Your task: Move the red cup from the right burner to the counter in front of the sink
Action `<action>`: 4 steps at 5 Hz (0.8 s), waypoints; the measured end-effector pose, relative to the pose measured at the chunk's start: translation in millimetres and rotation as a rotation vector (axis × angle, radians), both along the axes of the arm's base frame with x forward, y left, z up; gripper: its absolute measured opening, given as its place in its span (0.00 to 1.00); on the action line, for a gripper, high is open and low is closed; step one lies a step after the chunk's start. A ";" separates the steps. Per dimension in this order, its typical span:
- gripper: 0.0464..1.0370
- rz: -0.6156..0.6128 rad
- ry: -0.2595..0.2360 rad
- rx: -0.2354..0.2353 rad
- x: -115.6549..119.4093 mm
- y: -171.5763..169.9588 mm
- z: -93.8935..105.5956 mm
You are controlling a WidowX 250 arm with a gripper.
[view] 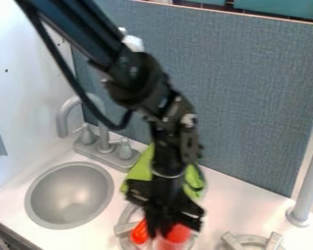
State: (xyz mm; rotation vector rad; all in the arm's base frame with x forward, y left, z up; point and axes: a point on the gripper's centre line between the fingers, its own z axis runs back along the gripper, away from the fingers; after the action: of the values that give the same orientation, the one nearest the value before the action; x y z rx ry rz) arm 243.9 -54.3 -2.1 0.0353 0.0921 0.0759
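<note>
The black gripper (160, 232) hangs low over the left stove burner (124, 228), its tips pointing down. Directly at its tips are orange-red items: one at the left (140, 233) and a rounder red one at the right (179, 234). Whether the gripper holds either of them cannot be told. Behind the gripper a bright green cloth-like thing (141, 170) lies on the counter, partly hidden by the arm.
A round grey sink (69, 195) is set in the white counter (234, 202) at the left, with a grey faucet (101, 139) behind it. Another burner (251, 241) is at the lower right, near a grey post (308, 178). A blue-grey panel (257, 93) stands behind.
</note>
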 end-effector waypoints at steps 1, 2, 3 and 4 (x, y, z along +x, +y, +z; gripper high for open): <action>0.06 0.079 0.010 -0.027 -7.4 30.4 -4.8; 0.06 0.143 0.015 -0.032 -13.3 58.5 -9.7; 0.06 0.158 0.047 -0.002 -22.3 83.5 -26.8; 0.06 0.161 0.015 0.051 -29.8 106.6 -40.6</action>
State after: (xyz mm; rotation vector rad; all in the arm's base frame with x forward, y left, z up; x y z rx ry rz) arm 214.1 52.3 -42.7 0.0798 0.1083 0.2390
